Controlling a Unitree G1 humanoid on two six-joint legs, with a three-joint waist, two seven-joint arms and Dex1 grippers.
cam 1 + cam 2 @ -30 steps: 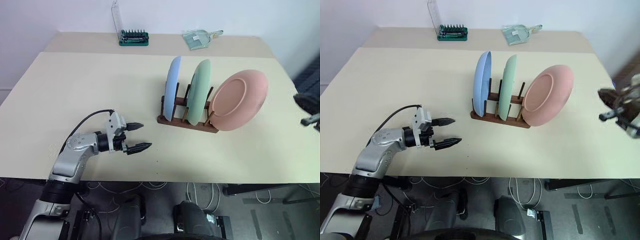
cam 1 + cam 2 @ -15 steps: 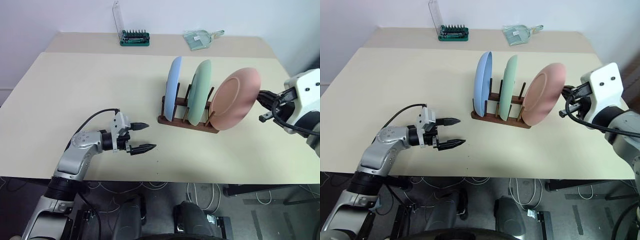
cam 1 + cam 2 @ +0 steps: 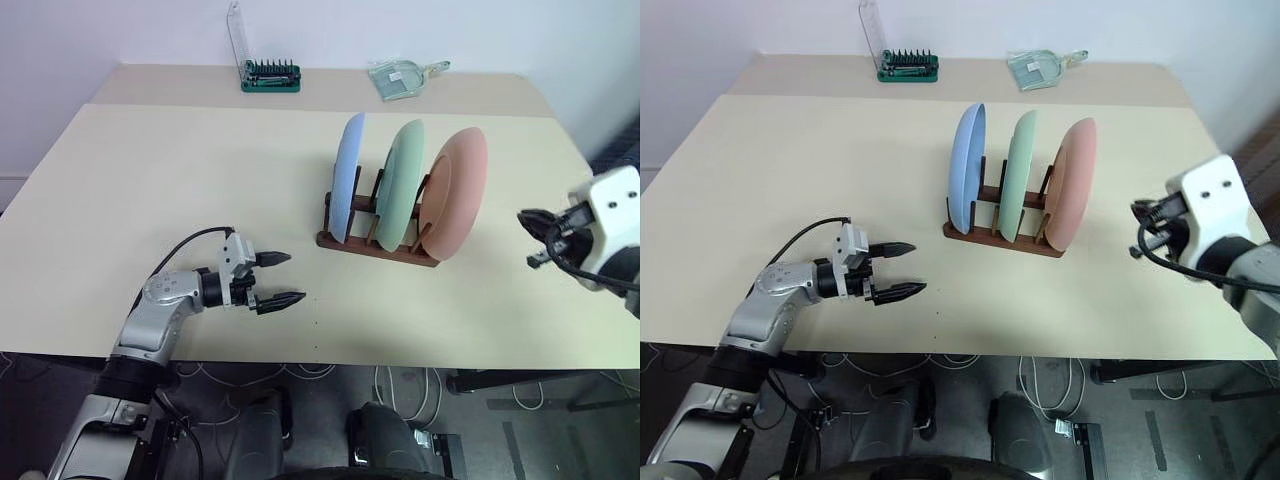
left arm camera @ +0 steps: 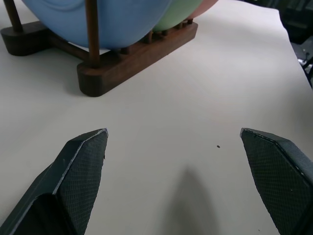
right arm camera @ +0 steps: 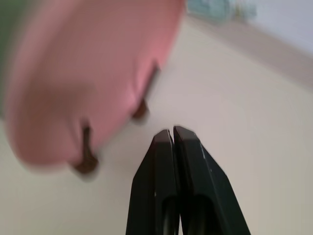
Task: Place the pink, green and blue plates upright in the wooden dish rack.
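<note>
All three plates stand upright in the wooden dish rack [image 3: 375,246] at the table's middle right: the blue plate [image 3: 347,175] on the left, the green plate [image 3: 403,180] in the middle, the pink plate [image 3: 455,190] on the right. My right gripper [image 3: 530,226] is shut and empty, a short way to the right of the pink plate [image 5: 88,83] and apart from it. Near the table's front edge my left gripper [image 3: 296,277] stands open and empty, low over the table and pointing at the rack [image 4: 132,56] from the left.
A green bit set with a raised clear lid [image 3: 268,75] and a clear plastic scoop [image 3: 398,77] lie on the back table. The cream table [image 3: 180,170] is bare to the left of the rack. Its front edge runs just on the near side of my left gripper.
The pink plate, leaning to the right a second ago, now stands upright in the rack. My right gripper came in to its rim and has drawn back to the right, still shut.
</note>
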